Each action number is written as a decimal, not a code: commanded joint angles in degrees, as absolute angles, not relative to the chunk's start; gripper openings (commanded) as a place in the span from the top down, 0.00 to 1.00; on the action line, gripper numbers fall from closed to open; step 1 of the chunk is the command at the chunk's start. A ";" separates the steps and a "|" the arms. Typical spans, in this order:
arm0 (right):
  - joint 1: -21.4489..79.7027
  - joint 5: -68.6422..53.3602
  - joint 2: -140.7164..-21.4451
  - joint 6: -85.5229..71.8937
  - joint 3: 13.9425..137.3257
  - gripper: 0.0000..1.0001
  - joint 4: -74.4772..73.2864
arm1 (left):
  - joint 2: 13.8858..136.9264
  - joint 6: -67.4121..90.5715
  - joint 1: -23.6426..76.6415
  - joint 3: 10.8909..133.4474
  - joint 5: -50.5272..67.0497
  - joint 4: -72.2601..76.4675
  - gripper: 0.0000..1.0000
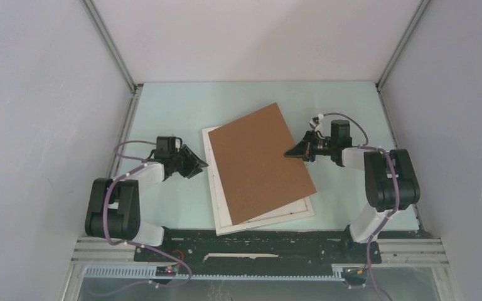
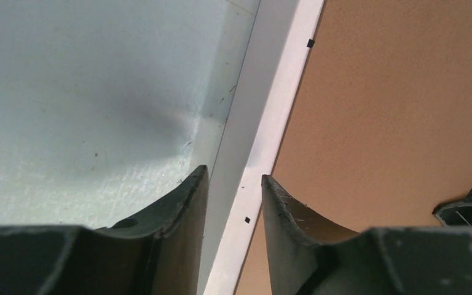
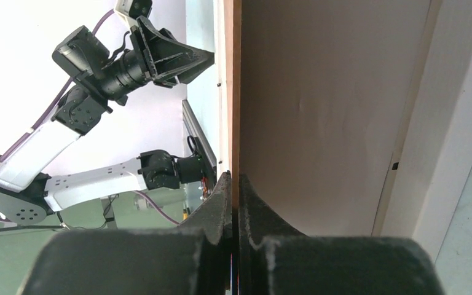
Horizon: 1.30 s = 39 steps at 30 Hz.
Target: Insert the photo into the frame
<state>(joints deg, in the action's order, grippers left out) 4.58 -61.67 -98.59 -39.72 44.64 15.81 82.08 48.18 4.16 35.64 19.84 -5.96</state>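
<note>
The left claw (image 1: 199, 165) reaches in from the left side of the table (image 1: 163, 113), its tips at the left rail of the frame (image 1: 216, 185). In its wrist view the two fingers (image 2: 181, 203) stand partway apart with that white rail running straight between them. One finger is on the bare table side and the other on the board side. The pads do not yet press the rail. Two small black tabs (image 2: 310, 43) show on the rail, one ahead of the claw and one between its fingers.

The frame lies flat, to the right of this claw and to the left of the other. Over it lies a plain brown backing board (image 1: 263, 163), turned askew and not seated within the rails. It covers most of the opening and leaves the left rail and the near rail bare, and its far corner sticks out beyond the frame. The photo cannot be seen in any view; whatever lies in the frame beneath the board is hidden.

The right claw (image 1: 290, 153) comes in from the right and is pressed together on the board's right edge, pinching it. Its wrist view shows the board edge-on, a thin brown line running away from between the closed fingers. On one side of the claw in that view is a white rail of the frame with one black tab. On the other side, well apart, is the left arm.
</note>
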 commanded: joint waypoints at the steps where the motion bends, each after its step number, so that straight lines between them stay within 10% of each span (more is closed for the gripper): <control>1: 6.13 -60.63 -97.57 -40.07 46.21 1.00 17.64 | 82.70 48.92 4.91 33.86 20.62 -3.30 0.63; 30: 18.25 -36.82 -90.43 -40.39 36.07 1.00 21.25 | 87.50 51.88 10.65 30.59 20.09 2.99 0.92; 39: 18.43 -31.46 -89.00 -29.99 42.00 0.71 1.60 | 87.09 51.51 10.63 30.67 20.00 2.81 0.94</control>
